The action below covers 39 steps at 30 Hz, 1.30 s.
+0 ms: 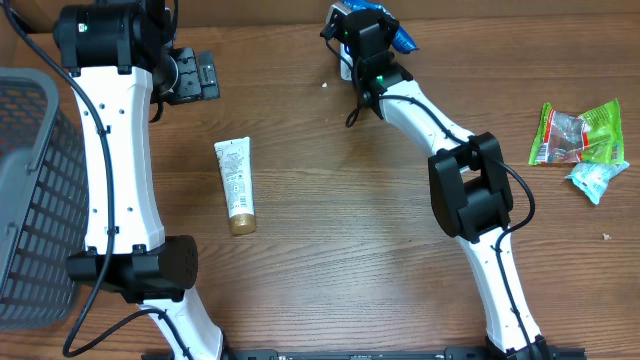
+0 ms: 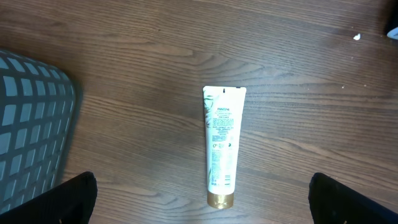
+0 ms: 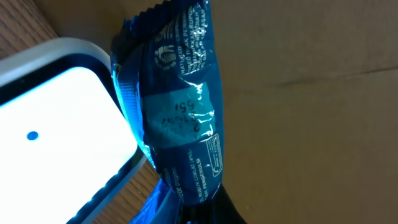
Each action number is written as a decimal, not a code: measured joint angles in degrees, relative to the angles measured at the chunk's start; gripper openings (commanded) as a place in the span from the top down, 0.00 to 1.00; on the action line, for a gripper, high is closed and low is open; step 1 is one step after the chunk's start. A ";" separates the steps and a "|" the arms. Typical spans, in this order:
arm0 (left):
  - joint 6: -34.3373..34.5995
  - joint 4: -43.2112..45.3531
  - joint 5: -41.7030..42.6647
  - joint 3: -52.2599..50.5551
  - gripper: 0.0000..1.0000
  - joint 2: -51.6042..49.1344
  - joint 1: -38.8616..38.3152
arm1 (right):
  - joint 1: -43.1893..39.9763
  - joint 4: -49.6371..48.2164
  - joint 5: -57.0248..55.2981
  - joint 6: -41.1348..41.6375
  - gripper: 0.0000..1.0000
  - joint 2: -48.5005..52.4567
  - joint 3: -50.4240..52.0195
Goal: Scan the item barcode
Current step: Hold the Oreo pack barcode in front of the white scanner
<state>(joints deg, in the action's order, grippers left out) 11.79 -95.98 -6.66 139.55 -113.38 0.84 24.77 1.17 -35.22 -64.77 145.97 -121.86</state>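
The right pincer point(image 1: 368, 22) is clenched on a blue packet point(image 3: 177, 106). It grips the packet by its lower end, so the rest of the crinkled wrapper stands up away from the fingers, with the printed side facing the wrist camera. Just left of the packet in that view, and partly covered by it, is a white device point(image 3: 56, 118) with a rounded grey rim and a small blue dot. Whether the packet and the device touch cannot be told. From above, this pincer is at the far edge of the table point(image 1: 330, 250), with the packet poking out on its right.

The left pincer point(image 1: 192, 74) is released and holds nothing. Its two dark fingers point(image 2: 71, 199) are spread wide at the bottom corners of its own view. Seen between them, a white tube point(image 2: 222, 146) with a gold cap lies flat on the wood, apart from both fingers, cap end toward the bottom of the view. A grey mesh basket point(image 2: 31, 124) sits to this pincer's left. Well to the right of the right pincer lie some green packets point(image 1: 580, 130), with a pale blue one point(image 1: 597, 180) beside them.
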 measured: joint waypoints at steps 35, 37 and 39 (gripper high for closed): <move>0.02 0.00 0.00 0.00 0.00 0.00 0.00 | 2.58 6.60 -17.86 17.25 0.96 0.02 -0.02; 0.02 0.00 0.02 0.00 0.00 0.00 0.00 | 2.60 9.42 -15.54 18.29 0.96 0.04 -0.02; 0.00 0.00 0.00 0.00 0.00 0.00 0.00 | 2.58 9.35 -14.38 18.75 0.96 0.04 -0.02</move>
<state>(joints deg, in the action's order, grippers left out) 11.79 -95.98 -6.66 139.55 -113.38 0.84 27.35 10.52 -49.60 -46.02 146.02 -121.89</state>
